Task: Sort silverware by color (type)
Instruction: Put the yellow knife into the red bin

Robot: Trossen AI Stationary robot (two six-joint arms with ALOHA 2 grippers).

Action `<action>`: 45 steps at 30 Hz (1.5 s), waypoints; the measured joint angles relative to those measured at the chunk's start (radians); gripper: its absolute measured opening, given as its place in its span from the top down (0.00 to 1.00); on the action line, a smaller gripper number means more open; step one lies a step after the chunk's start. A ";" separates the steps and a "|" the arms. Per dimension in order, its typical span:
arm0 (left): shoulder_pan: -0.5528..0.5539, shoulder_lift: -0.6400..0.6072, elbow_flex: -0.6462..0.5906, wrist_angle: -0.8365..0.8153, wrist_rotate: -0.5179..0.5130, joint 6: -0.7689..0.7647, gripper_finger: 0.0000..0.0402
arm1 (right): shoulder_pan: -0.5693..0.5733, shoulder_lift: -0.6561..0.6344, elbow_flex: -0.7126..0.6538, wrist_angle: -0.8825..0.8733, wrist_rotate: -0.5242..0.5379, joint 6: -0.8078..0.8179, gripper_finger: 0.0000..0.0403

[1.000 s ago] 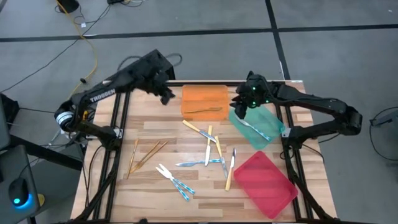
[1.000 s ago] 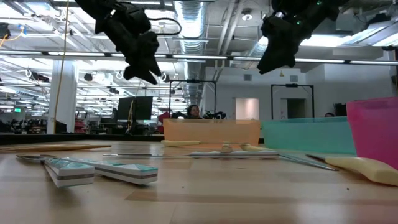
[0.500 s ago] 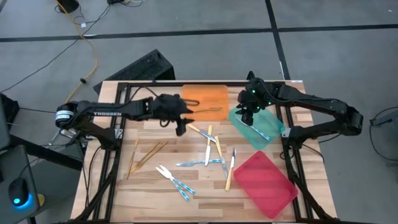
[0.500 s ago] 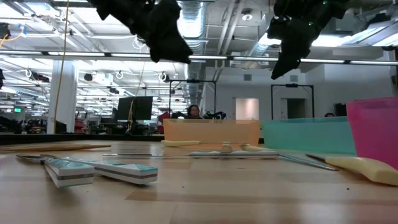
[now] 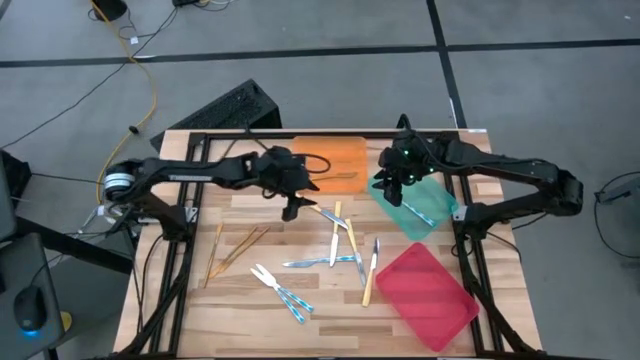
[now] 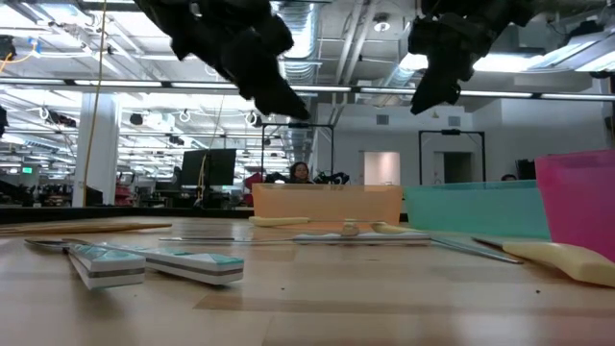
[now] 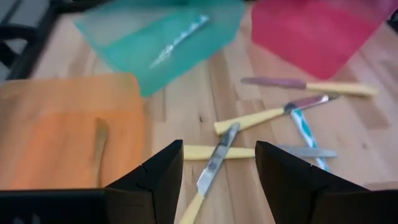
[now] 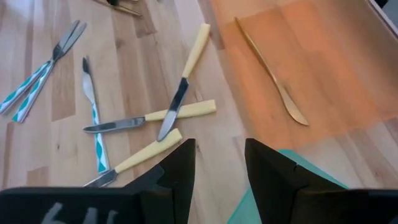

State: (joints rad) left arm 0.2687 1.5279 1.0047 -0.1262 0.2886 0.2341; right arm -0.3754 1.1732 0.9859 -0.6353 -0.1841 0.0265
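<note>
Gold knife [image 5: 338, 176] lengthwise across orange tray [image 5: 330, 153]

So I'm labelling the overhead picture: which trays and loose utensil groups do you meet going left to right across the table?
Thin gold utensils → blue-patterned pair → flat orange tray → yellow-handled knife beside the red tray → translucent green tray → flat red tray.

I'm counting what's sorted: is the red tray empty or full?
Empty. The red tray shows only bare red in the high view, while the green tray holds one blue-handled utensil.
</note>
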 joint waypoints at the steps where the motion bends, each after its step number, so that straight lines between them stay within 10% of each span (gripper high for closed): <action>1: 0.000 0.033 0.011 0.007 0.007 0.011 0.54 | 0.007 0.000 0.000 0.001 0.000 0.001 0.60; 32: -0.046 0.418 0.119 -0.045 -0.197 0.093 0.55 | 0.048 0.000 0.000 0.000 0.002 0.074 0.60; 45: -0.114 0.419 0.109 -0.114 -0.244 0.068 0.77 | 0.048 0.000 0.000 0.005 0.002 0.071 0.60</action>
State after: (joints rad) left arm 0.1547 1.9469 1.1137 -0.2401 0.0444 0.3019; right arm -0.3275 1.1732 0.9859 -0.6307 -0.1818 0.0971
